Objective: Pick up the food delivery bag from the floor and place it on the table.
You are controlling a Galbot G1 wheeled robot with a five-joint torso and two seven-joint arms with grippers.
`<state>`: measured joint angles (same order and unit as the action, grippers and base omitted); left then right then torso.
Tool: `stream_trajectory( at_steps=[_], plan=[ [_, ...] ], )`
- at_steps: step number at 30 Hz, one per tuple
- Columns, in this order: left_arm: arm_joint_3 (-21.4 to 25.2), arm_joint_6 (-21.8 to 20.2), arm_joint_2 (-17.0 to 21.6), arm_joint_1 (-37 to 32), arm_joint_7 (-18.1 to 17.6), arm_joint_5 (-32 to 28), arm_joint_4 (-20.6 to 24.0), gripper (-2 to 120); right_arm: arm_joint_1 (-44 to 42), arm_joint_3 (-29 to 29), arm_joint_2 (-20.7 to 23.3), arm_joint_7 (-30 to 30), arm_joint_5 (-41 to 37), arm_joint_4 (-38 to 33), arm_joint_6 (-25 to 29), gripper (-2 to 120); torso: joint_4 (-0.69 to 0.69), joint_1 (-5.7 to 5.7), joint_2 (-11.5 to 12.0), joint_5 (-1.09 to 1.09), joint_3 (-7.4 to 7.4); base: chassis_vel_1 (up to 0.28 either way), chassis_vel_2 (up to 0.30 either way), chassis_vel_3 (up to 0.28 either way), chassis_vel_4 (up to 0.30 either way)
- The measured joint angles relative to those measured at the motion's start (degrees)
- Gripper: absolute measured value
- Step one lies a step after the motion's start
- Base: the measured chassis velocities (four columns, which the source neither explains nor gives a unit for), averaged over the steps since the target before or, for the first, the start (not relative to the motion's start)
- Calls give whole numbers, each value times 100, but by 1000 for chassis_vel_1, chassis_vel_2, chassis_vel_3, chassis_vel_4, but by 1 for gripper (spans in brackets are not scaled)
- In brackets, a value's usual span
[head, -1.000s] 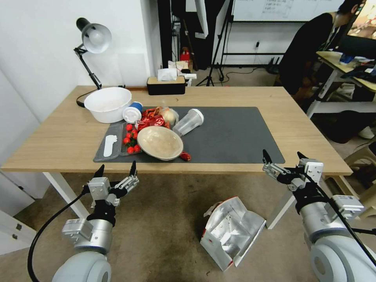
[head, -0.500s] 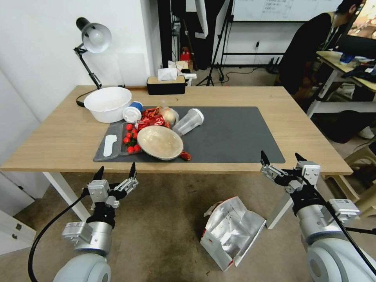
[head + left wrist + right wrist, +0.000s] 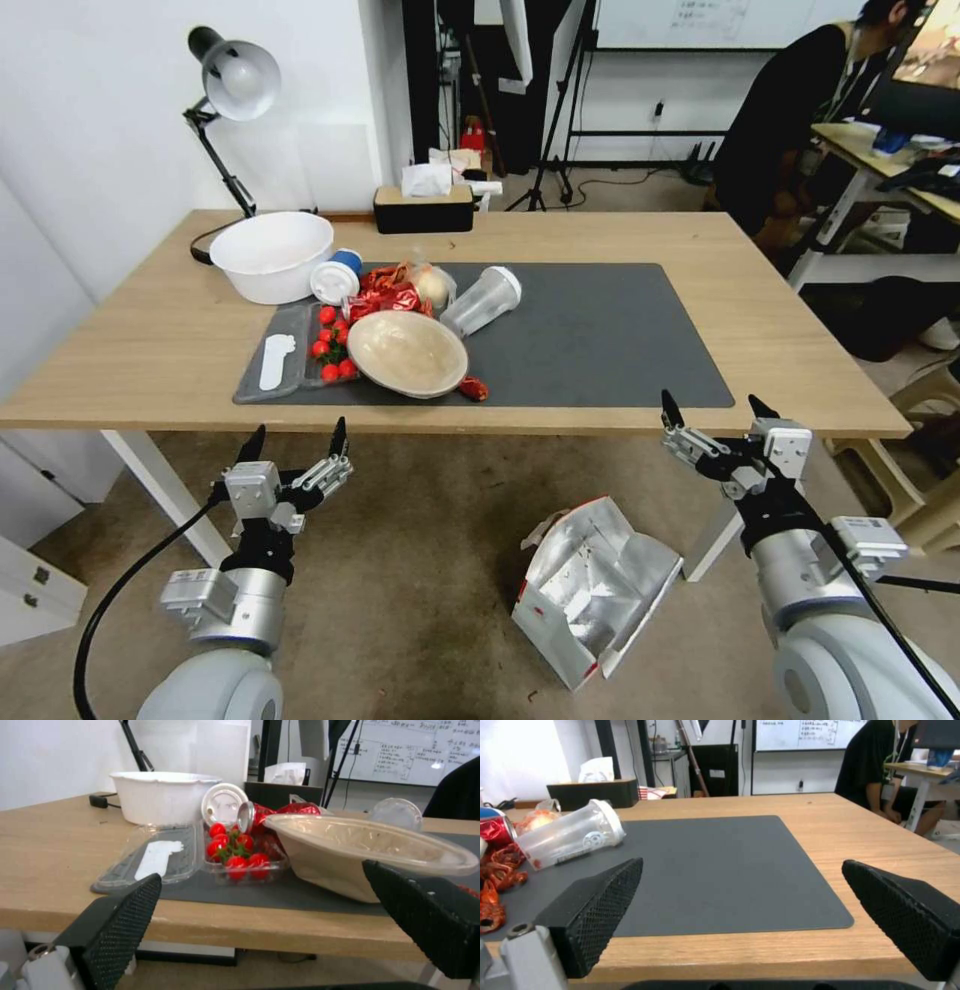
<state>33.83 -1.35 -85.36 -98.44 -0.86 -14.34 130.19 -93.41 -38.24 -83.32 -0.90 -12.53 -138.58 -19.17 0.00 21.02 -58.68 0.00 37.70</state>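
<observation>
Both jaws stand wide apart, holding nothing: left gripper and right gripper hover just off the table's near edge. On the floor below, nearer the right arm, lies the bag, crumpled, foil side up. I'd bend low and seek a handle or firm red edge, since foil probably slips.

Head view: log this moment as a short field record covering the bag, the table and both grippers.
bag: food delivery bag lies tipped on the floor, foil lining showing, near the table's front edge
table: table carries a dark mat; the mat's right half is bare
clutter: white bowl, tomatoes, beige bowl, plastic cup
left gripper: left gripper open, held below the table edge
right gripper: right gripper open, off the table's near edge
contact: neither gripper touches the bag
</observation>
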Motion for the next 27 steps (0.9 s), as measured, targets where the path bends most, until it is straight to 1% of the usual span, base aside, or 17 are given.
stream_trajectory(
  at_steps=[7,9,10,13,14,17,18,21,22,24,25,27],
  plan=[
    [1,2,0,-2,4,3,-1,100,-22,15,1,-1,17,13,41,100,0,-18,39,0,-22,0,0,0,0],
    [1,3,-1,-4,11,5,-1,100,-63,49,1,-1,49,50,169,100,0,-57,127,0,-72,0,0,0,0],
    [1,3,-1,-4,11,5,-1,100,-63,49,1,-1,49,50,169,100,0,-57,127,0,-72,0,0,0,0],
    [3,4,-3,-4,15,11,-6,100,-112,74,5,0,79,89,339,100,0,-116,261,0,-147,0,0,0,0],
    [3,4,-3,-4,15,11,-6,100,-112,74,5,0,79,89,339,100,0,-116,261,0,-147,0,0,0,0],
    [6,5,-7,-11,20,19,-6,100,-141,78,17,0,81,103,432,100,0,-186,421,0,-240,0,0,0,0],
    [6,5,-7,-11,20,19,-6,100,-141,78,17,0,81,103,432,100,0,-186,421,0,-240,0,0,0,0],
    [7,22,-10,-12,24,28,-6,100,-144,99,11,3,85,103,458,100,0,-256,587,0,-333,0,0,0,0],
    [7,22,-10,-12,24,28,-6,100,-144,99,11,3,85,103,458,100,0,-256,587,0,-333,0,0,0,0],
    [9,29,-9,-12,27,40,-6,100,-148,106,9,6,89,104,473,100,0,-306,702,0,-400,0,0,0,0],
    [9,29,-9,-12,27,40,-6,100,-148,106,9,6,89,104,473,100,0,-306,702,0,-400,0,0,0,0],
    [9,30,-4,-10,29,42,-6,100,-149,106,12,7,90,103,474,100,0,-350,809,0,-460,0,0,0,0]
  ],
)
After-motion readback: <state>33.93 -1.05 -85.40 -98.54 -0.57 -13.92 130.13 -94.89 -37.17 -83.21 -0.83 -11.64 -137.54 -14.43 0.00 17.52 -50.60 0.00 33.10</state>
